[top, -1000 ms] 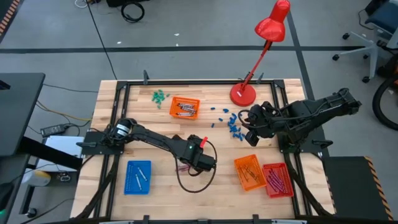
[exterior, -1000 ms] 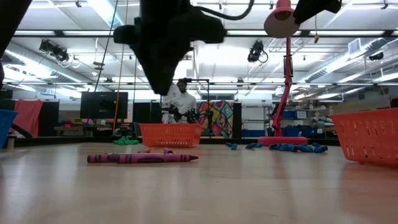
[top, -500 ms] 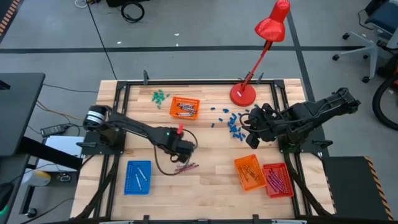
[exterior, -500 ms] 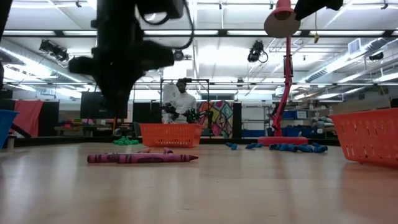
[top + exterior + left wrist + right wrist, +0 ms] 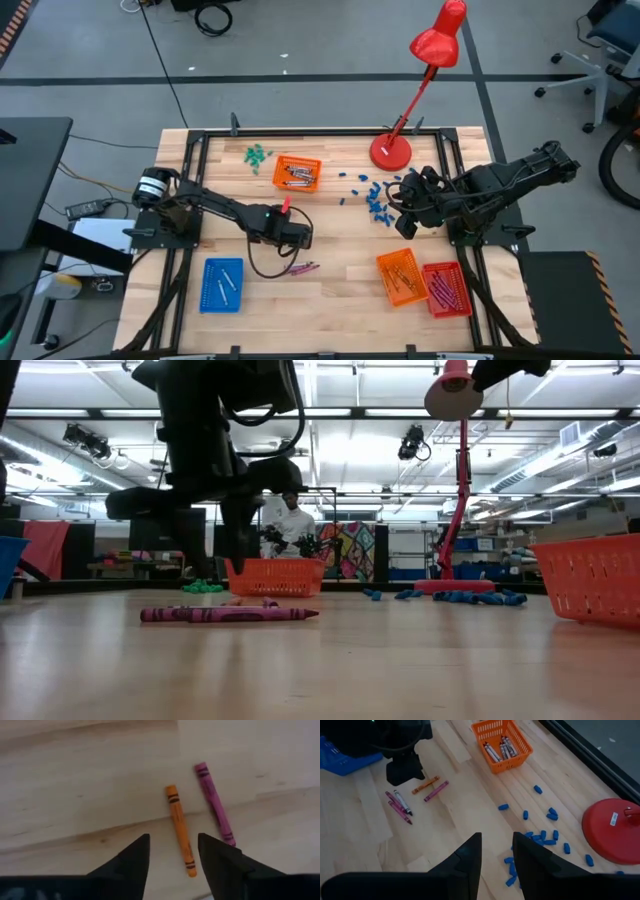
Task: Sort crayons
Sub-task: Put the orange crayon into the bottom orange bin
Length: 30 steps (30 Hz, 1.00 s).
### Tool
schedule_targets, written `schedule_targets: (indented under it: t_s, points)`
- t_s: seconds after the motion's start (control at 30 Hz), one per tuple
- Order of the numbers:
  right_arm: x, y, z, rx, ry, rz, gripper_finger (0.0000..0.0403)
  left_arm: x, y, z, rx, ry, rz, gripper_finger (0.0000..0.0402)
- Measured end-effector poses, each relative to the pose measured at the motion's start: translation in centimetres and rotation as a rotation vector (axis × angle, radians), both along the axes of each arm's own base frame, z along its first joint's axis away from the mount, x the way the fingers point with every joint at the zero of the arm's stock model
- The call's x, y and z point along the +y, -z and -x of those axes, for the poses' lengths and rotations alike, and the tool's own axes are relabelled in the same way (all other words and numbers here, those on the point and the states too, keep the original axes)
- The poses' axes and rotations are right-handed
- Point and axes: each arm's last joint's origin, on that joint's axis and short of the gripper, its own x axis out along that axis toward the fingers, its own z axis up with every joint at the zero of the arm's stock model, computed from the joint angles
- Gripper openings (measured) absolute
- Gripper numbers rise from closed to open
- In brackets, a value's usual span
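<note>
Several crayons lie flat on the wooden table near its middle. In the left wrist view an orange crayon and a magenta crayon lie side by side. My left gripper hovers open just above them, and the orange crayon's near end shows between its fingertips. A few more crayons lie close by, and the low view shows a magenta one. My right gripper waits open above the table's right part, with nothing in it.
An orange tray holding crayons stands at the far middle, a blue tray at the near left, and an orange tray and a red tray at the near right. Blue pieces, green pieces and a red lamp stand beyond.
My left gripper has gone from the table's near middle toward its left and slightly far side, then come lower over the crayons. The crayons on the table lie as they did.
</note>
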Motion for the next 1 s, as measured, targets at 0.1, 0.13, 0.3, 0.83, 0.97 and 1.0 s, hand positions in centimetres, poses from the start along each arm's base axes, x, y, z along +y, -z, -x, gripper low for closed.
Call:
schedule_targets:
  t_s: [0.1,0.13,0.3,0.83,0.97,1.0]
  points:
    - [0.0,0.0,0.0,-0.002,0.0,0.0,0.0114,0.0,0.0,-0.1,-0.013,-0.006,0.0,0.019]
    - [0.0,0.0,0.0,-0.003,0.001,0.0,0.0114,0.0,0.1,-0.3,-0.017,-0.01,0.0,0.0191]
    - [0.1,-0.1,-0.2,-0.021,0.001,-0.006,0.0114,-0.3,1.1,-1.2,-0.063,-0.019,0.014,0.0186]
    - [0.2,0.0,-0.4,-0.016,-0.003,-0.012,0.0114,-1.6,3.4,-1.1,0.054,0.09,-0.03,0.0112]
    - [0.2,0.0,-0.4,-0.015,-0.003,-0.01,0.0114,-2.0,3.5,-0.7,0.097,0.164,-0.045,0.0044]
    - [0.2,0.0,-0.4,-0.015,-0.003,-0.01,0.0114,-2.0,3.5,-0.7,0.101,0.179,-0.044,0.0029]
